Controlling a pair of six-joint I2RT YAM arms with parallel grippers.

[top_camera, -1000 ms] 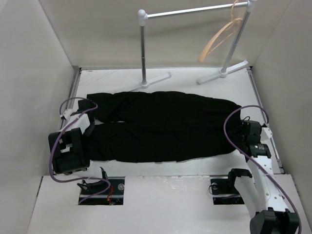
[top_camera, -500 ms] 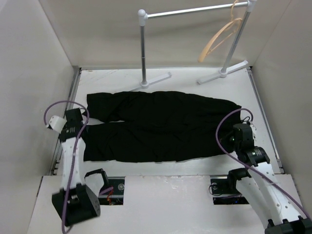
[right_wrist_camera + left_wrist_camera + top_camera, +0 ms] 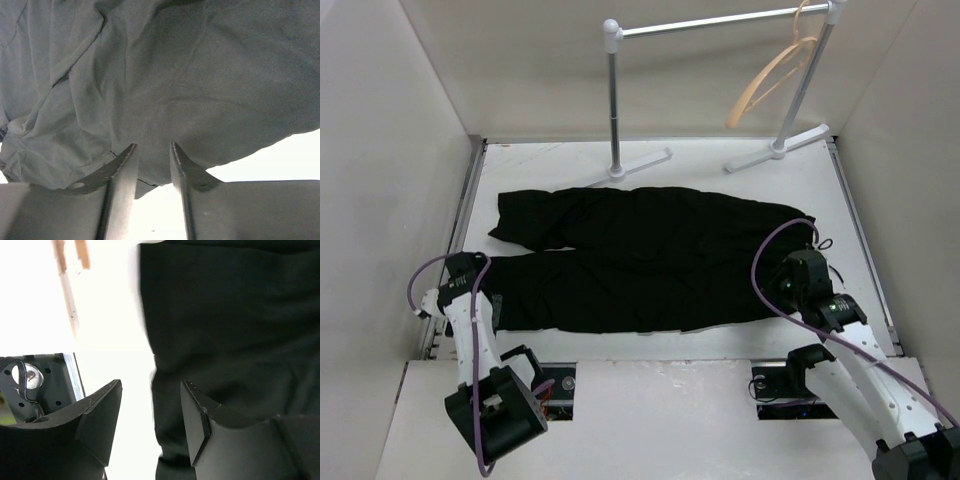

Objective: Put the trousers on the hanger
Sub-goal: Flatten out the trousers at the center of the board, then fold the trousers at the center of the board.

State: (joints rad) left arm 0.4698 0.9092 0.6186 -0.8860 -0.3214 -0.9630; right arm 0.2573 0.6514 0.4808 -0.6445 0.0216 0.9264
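Top external: we saw thin tan wooden hanger [image 3: 770,80] hung at white-and-silver pole rack's [image 3: 614,100] right end, black trousers [image 3: 640,262] flat before rack. Left claw [image 3: 150,390] spread, right claw [image 3: 152,146] narrowly parted, both empty.

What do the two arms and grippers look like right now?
Both the left arm and right arm have white links, black joint housings and a looping purple cable. On the left gripper, black wedge fingers; on the right gripper, grey tapered ones.
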